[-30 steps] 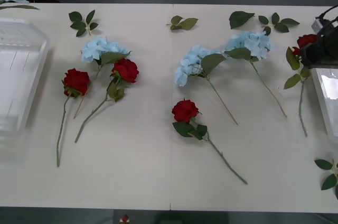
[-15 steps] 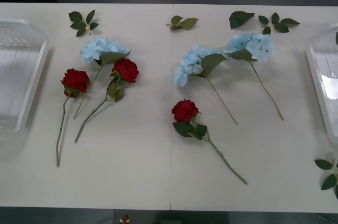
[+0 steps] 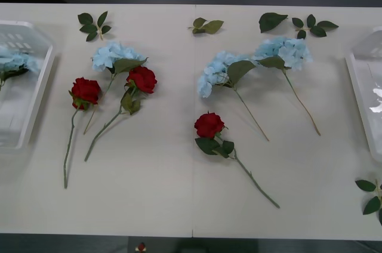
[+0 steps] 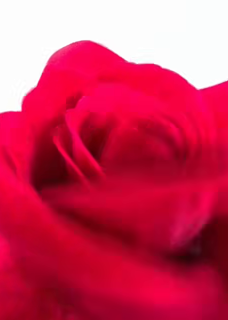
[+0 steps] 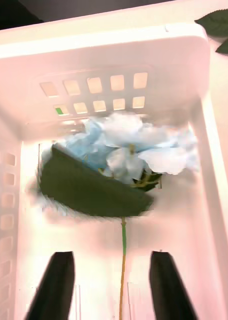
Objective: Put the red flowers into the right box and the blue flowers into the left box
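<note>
My left pincer [image 5: 111,285] hangs spread wide over the left box [image 5: 209,150], empty, 1 blue flower [image 5: 129,150] lying inside. My right pincer's state I cannot tell; a red bloom [image 4: 114,190] crowds its camera. 3 red flowers [image 3: 209,125] and 3 blue flowers [image 3: 215,71] lie mid-worktop.

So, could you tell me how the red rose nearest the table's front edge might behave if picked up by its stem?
The red rose has a thin stem under a big bloom, so it would probably droop bloom-first. It looks light, likely easy to lift. Its leaves might brush the table when it rises.
</note>
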